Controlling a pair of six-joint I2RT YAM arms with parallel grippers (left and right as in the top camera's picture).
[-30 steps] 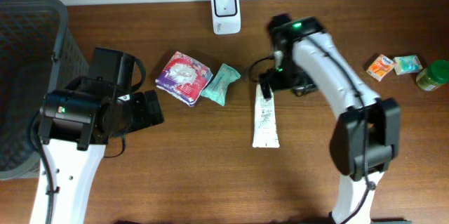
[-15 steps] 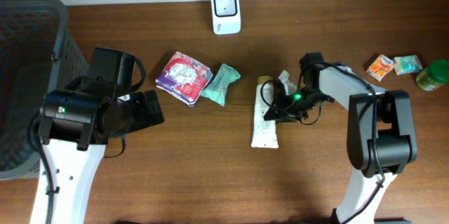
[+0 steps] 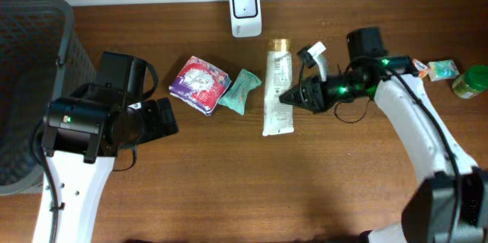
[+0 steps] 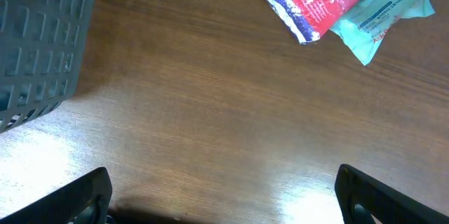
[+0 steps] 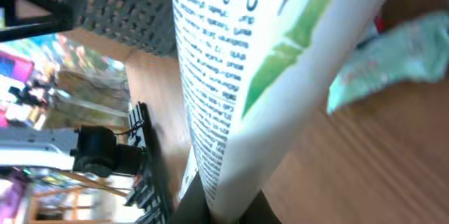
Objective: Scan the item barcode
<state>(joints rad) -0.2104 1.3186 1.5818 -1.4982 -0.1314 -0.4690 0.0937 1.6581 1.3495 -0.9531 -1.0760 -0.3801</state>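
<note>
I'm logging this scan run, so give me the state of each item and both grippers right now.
white tube, gripped at its side, gold cap pointing toward the back
right gripper, shut on the white tube
left gripper, open, empty
scanner, upright
purple packet, lying flat, not gripped
teal packet, lying beside the purple packet

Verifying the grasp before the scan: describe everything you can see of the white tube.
The white tube looks like soft plastic, with a gold cap, black print and a green stripe. It runs lengthwise, cap toward the far edge of the table, flat crimped end nearer. The right hand is shut on its right edge near the lower end. A teal packet sits close on its left. It is off the table.
</note>
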